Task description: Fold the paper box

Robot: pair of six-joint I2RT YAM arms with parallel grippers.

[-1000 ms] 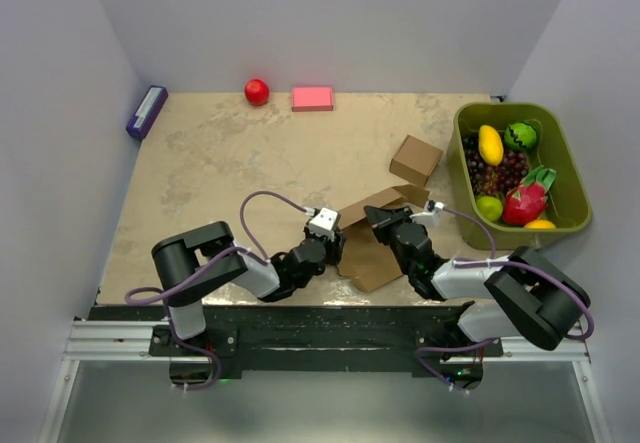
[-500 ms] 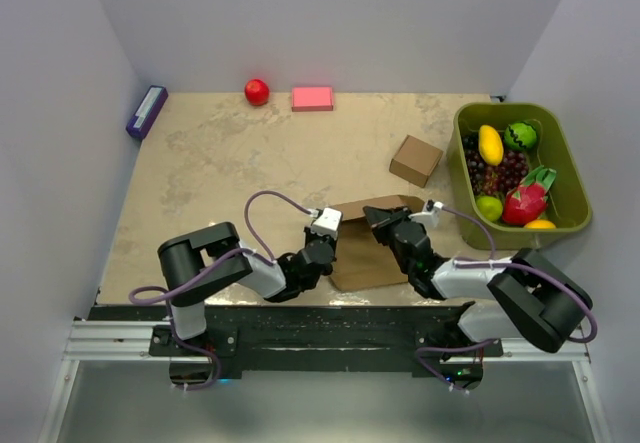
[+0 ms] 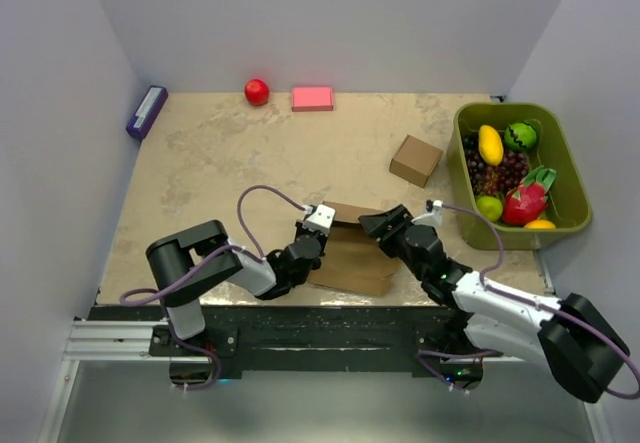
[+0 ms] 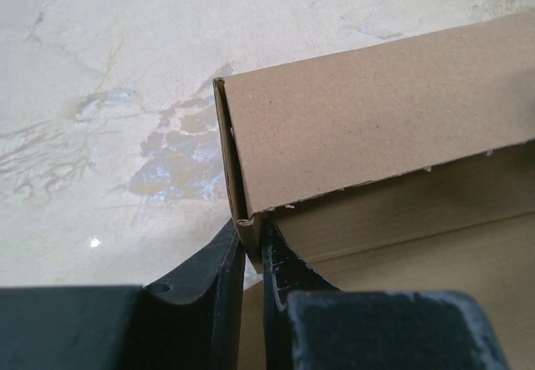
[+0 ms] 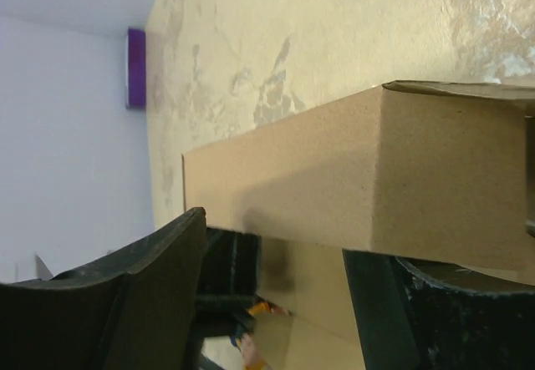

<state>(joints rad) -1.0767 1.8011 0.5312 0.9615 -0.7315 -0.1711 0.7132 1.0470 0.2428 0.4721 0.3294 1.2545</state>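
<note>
Findings, nearest first.

1. Left gripper (image 4: 251, 240): jaws drawn almost together on the end of a thin upright wall of the paper box (image 4: 376, 128). The cardboard edge sits directly between the fingers. Judged a firm pinch at the box's nine o'clock end.

2. Right gripper (image 5: 276, 278): jaws stand wide apart, one finger either side of the box's far right corner. No pad is seen pressing on the cardboard. Judged released, holding nothing.

3. Paper box (image 3: 350, 258): a low oblong form lying on the table (image 3: 220, 163) close to its near edge, between the two arms. Its long axis appears to run about nine to three o'clock. The left gripper (image 3: 312, 246) is at the nine o'clock end. The right gripper (image 3: 375, 226) is over the far edge, toward one o'clock of the box's centre.

4. Governing relation: the box lies at three o'clock from the left gripper and at about seven o'clock from the right. The left arm alone anchors it, so any further folding falls to the free right gripper.

5. Further out: small squarish box (image 3: 415, 160) at one o'clock, well apart; green bin (image 3: 462, 188) at two o'clock; red ball (image 3: 257, 91) and pink block along the far wall, purple block along the left wall.
</note>
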